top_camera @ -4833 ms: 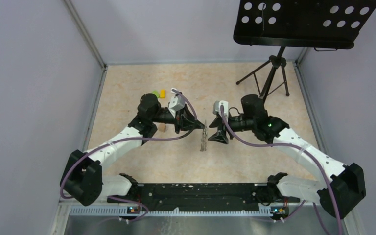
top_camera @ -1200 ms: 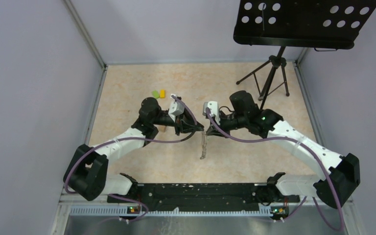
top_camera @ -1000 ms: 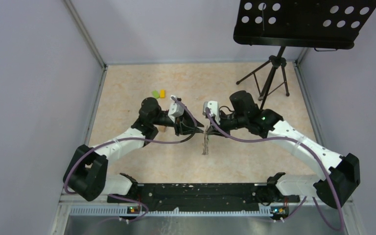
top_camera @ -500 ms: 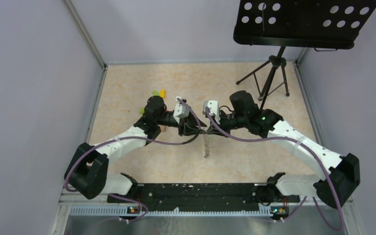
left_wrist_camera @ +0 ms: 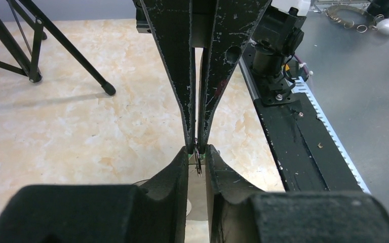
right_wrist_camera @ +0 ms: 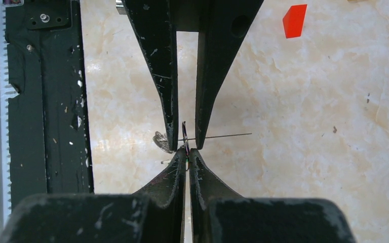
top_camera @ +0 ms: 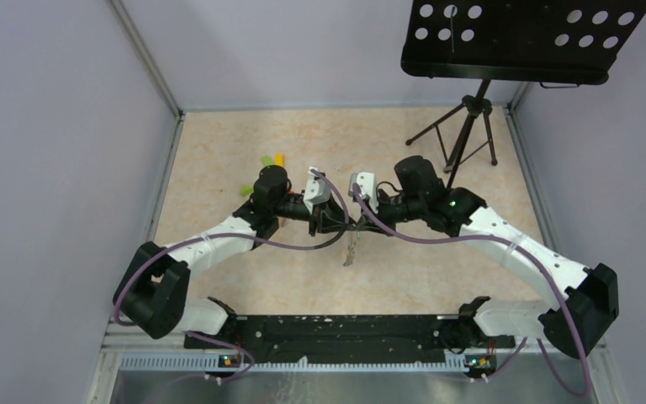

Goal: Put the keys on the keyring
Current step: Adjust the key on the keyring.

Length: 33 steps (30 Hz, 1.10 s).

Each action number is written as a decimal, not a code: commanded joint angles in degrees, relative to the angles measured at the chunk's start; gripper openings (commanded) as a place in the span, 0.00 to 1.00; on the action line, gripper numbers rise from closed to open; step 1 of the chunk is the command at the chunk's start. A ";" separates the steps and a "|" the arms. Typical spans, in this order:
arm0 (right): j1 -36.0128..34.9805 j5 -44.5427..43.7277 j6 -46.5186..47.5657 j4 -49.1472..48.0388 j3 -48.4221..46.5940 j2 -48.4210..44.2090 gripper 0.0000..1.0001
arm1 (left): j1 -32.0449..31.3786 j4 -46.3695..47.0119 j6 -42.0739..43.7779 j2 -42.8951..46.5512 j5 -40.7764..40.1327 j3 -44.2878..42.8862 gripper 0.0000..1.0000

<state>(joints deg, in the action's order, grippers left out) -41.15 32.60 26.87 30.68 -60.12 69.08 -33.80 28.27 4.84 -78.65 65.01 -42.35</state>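
The keyring (right_wrist_camera: 184, 132) shows as a thin dark loop seen edge-on, held up off the table near its middle, just where my two tools meet tip to tip. The keys (top_camera: 351, 249) hang below that point as a thin silver-grey string. My right gripper (right_wrist_camera: 187, 152) is pinched almost closed on the loop's wire. My left gripper (left_wrist_camera: 197, 151) is narrow but not closed: bare table shows through its gap, the wire passes between, and I cannot make out that it grips anything. I judge this to be the threading step, with the ring held in one tool and the other lining up on it. The next move calls for fine alignment and a light pinch, since the thin wire could twist or slip. Below lies a beige marbled table (top_camera: 235, 139), with a green piece (top_camera: 266, 160) and a yellow piece (top_camera: 279, 158) far left of my tools. A black tripod (top_camera: 464, 135) stands far right under a perforated black plate (top_camera: 521, 50), a black rail (top_camera: 336, 330) runs along the near edge, and pale lilac walls (top_camera: 50, 168) stand around
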 commanded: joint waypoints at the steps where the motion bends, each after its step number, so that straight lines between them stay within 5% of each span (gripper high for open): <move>1: -0.51 0.27 -0.36 -2.61 -2.87 -0.70 0.00 | -0.21 0.38 1.03 0.02 0.16 -2.22 0.20; 12: -0.51 0.27 -0.33 -2.59 -2.60 -0.70 0.00 | -0.22 1.61 -0.13 0.34 0.59 -1.93 0.11; 16: -0.51 0.40 -0.25 -2.65 -2.51 -0.61 0.00 | -0.21 2.57 -1.01 0.43 0.98 -1.51 0.00; 24: -0.52 0.13 -0.74 -3.76 -1.38 -1.36 0.00 | 0.00 3.33 -4.45 1.52 2.47 -2.09 0.00; 33: 0.37 0.66 -1.39 -6.37 1.50 -4.17 0.19 | 0.55 7.98 -12.57 2.59 1.88 -1.63 0.00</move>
<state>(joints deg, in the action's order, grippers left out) -41.10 32.32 25.89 28.75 -59.42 67.77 -33.32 30.24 -3.07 -78.50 65.23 -42.65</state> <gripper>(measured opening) 0.158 0.005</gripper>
